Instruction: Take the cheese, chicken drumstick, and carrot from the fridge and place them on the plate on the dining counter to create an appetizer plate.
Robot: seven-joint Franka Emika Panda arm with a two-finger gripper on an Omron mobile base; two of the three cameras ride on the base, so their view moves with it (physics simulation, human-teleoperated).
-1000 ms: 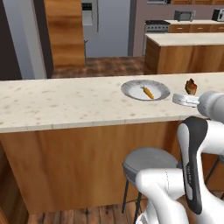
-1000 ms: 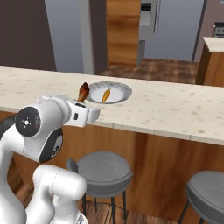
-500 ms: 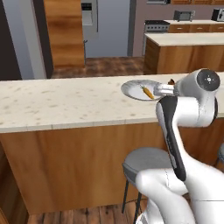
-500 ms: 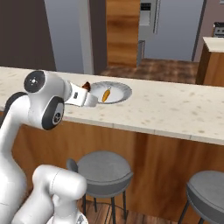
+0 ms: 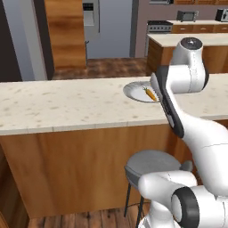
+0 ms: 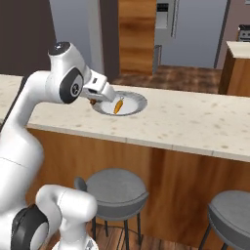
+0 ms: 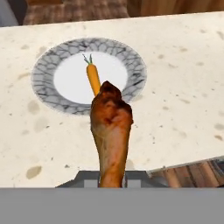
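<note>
Drumstick in hand, brought in over the plate edge.

I have the chicken drumstick (image 7: 110, 131) pinched by its thin end in the gripper (image 6: 95, 99), jaws nearly closed around it, the fat browned end pointing out toward the plate (image 7: 48, 65). A second ago the hand was off to the side of the plate; since then I have swung the arm in, so the meat now hangs just at the plate's near rim (not yet over the middle, as far as I can judge). The carrot (image 7: 93, 78) already lies on the plate, slim and orange with its green tuft away from me. The plate sits on the dining counter (image 5: 67, 104), stools below. I judge release comes next, and the cheese is still to fetch.
</note>
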